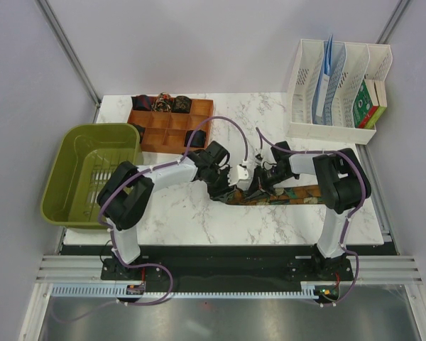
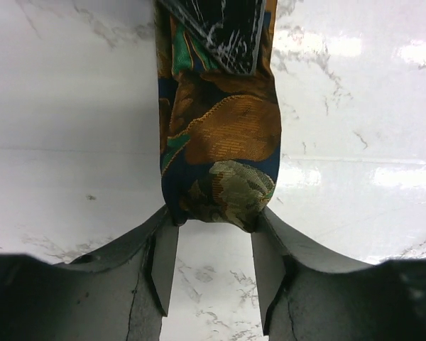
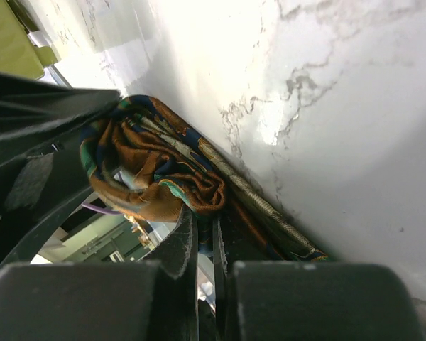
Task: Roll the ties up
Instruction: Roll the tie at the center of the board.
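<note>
A tie [image 1: 292, 195], dark with orange and green patterning, lies flat across the middle of the marble table [image 1: 184, 213]; its left end is rolled up. My right gripper [image 1: 255, 189] [image 3: 207, 213] is shut on the tie at the roll [image 3: 156, 163], fabric pinched in the thin gap between its fingers. My left gripper [image 1: 224, 186] [image 2: 214, 217] is partly open. The tie's rounded end [image 2: 224, 135] sits between its fingertips, touching both. Several rolled ties [image 1: 162, 104] sit in the wooden box.
A wooden compartment box [image 1: 172, 129] stands at the back left. Off the table's left edge sits a green bin [image 1: 57, 177]. A white file rack [image 1: 330, 131] with papers stands at the back right. Purple cables run along both arms.
</note>
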